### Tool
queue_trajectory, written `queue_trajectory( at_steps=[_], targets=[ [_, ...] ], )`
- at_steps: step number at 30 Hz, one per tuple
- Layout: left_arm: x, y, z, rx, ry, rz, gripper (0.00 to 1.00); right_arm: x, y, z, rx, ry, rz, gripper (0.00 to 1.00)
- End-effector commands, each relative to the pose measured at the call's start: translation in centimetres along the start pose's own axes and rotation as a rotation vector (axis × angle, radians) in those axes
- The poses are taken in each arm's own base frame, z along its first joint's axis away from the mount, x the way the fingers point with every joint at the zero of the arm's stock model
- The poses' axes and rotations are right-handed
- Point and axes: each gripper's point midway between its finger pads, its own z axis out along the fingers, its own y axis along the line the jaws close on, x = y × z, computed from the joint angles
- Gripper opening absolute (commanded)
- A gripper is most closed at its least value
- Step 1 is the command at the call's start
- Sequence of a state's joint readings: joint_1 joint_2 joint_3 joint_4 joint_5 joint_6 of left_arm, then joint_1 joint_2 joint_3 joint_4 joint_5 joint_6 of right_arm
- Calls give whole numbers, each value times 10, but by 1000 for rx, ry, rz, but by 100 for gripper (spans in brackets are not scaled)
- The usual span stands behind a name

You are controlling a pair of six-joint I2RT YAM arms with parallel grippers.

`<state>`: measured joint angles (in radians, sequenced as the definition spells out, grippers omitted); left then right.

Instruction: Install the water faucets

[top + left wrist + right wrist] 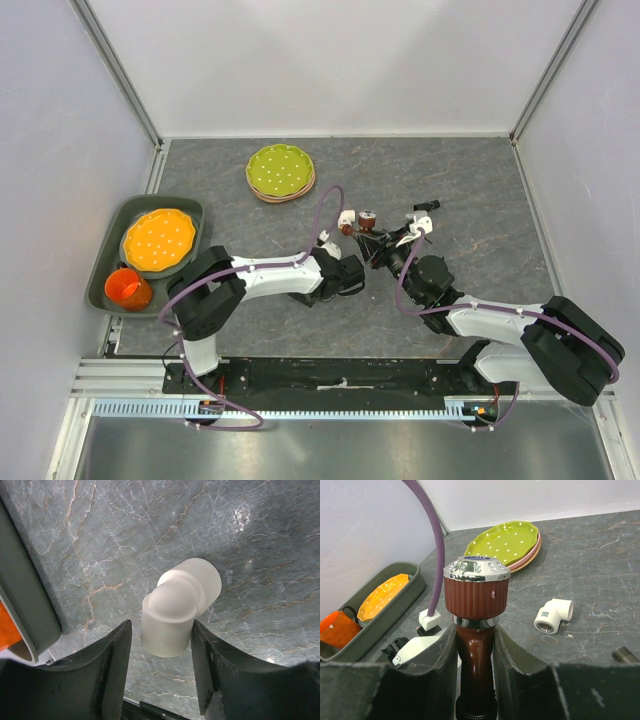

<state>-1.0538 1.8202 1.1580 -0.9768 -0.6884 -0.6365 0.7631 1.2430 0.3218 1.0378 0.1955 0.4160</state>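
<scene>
Reddish-brown water faucet (476, 610) with ribbed handle and chrome cap, held by the right arm.
The right fingers (435, 680) pinch the faucet's body just below its handle, over the middle of the grey marbled surface (600, 555). The left fingers (112, 675) stand spread either side of a white plastic elbow fitting (175, 615) lying on the surface; a gap shows on one side.

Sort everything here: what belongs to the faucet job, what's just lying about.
Job: reddish-brown faucet with chrome-capped handle, clamped in right gripper; white plastic elbow fitting between open fingers of left gripper; likely second white elbow.
Lying about: green dotted plate; grey tray holding orange plate and orange cup.
</scene>
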Motion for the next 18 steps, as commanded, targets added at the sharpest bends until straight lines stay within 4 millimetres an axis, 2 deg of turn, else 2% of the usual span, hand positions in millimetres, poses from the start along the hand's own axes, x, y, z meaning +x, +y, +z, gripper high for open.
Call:
queue_trajectory(
  at_steps=[1, 7, 10, 16, 18],
  targets=[
    [-11, 1, -2, -48, -38, -29, 56, -22, 12, 3, -44, -73, 28, 0],
    [-10, 0, 1, -69, -43, -3, 48, -21, 12, 2, -45, -71, 28, 0],
    [-10, 2, 0, -79, -44, -3, 41, -22, 12, 2, -44, -73, 28, 0],
    [-13, 13, -8, -93, -74, -29, 16, -22, 12, 2, -45, -74, 30, 0],
    [-18, 20, -15, -81, -103, -63, 4, -23, 12, 1, -46, -75, 30, 0]
  ],
)
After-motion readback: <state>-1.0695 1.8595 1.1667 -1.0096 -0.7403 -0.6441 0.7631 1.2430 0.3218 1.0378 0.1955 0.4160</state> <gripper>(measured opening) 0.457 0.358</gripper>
